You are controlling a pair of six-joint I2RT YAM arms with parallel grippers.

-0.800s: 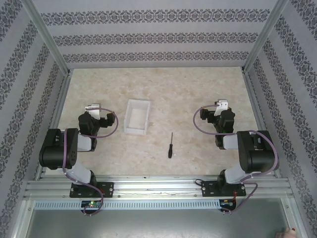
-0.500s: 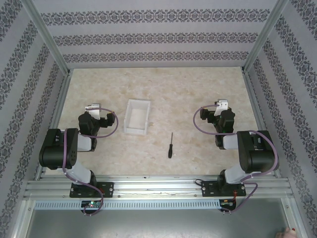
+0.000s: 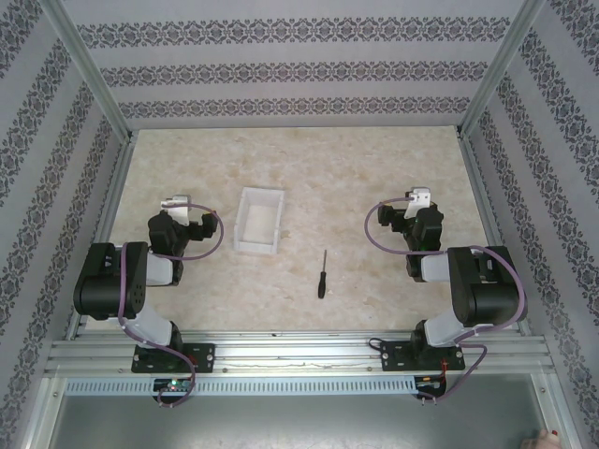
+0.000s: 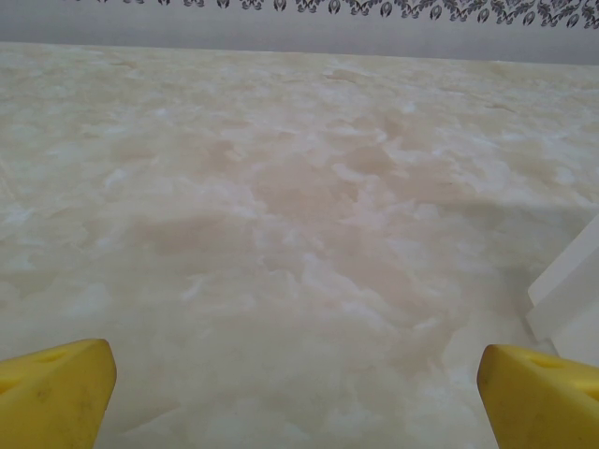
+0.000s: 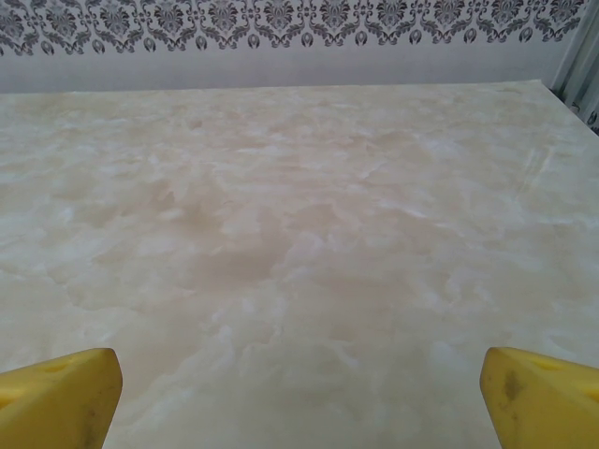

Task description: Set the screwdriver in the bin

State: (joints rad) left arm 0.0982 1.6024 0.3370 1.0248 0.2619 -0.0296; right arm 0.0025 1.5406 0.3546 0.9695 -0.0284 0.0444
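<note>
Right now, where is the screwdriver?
In the top view the screwdriver lies on the table, outside the bin, right of it and nearer the front edge.

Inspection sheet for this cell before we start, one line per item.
Surface: table, pale marbled top, flat and dry-looking.
Job's things: screwdriver lies on the table, handle toward the arms, near and right of the bin, not touching it; the bin looks empty.
Clutter: nothing seen.
Grippers: left gripper and right gripper both have jaws wide open, holding nothing, apart from both things.
Cables: left cable and right cable, purple, loop beside the wrists, away from the screwdriver.
Surroundings: patterned walls on three sides; metal rail under the arm bases.
</note>
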